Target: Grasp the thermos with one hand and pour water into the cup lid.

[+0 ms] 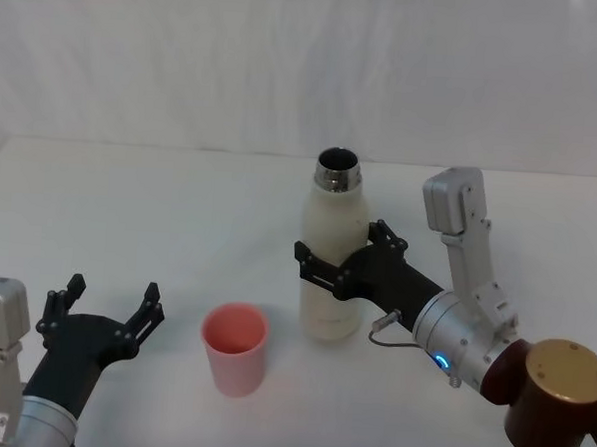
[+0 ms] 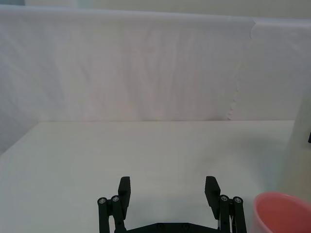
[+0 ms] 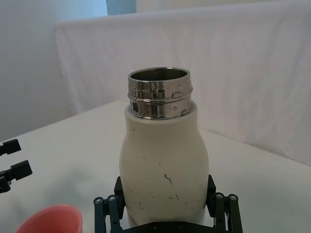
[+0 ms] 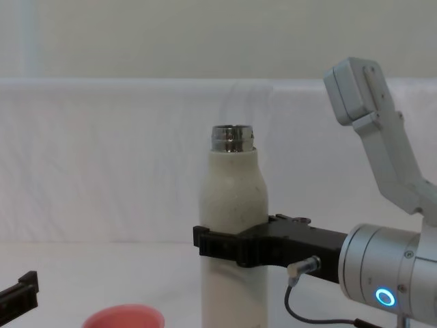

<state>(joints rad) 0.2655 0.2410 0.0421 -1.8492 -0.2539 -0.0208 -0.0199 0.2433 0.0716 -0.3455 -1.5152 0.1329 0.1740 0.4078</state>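
The thermos (image 1: pixel 332 253) is the thing to manage here, but going left to right, the left gripper (image 1: pixel 109 301) comes 1st: it sits low at the near left of the table (image 1: pixel 129 205), its fingers (image 2: pixel 124 188) spread wide and holding nothing, apparently idle.

Just right of it stands the cup lid (image 1: pixel 235 346), upright and mouth up, near the front of the table and close beside the thermos on its left, though whether they are apart or touching is hard to tell.

The thermos stands upright near the middle of the table, its steel neck (image 3: pixel 158 93) uncapped and open. The right gripper (image 1: pixel 339 260) reaches in from the right, with its 2 fingers (image 4: pixel 217 243) pinching the body about mid-height, 1 on each side.

The step in hand looks like securing the grasp before lifting. To do it well, I judge the hold should be firm and square, since the matte body is smooth and a filled bottle is heavy. Lift straight up first, then carry the neck over the cup lid and tilt leftward slowly; the small mouth of the cup lid leaves little margin, so a gentle, late tilt should limit spilling.
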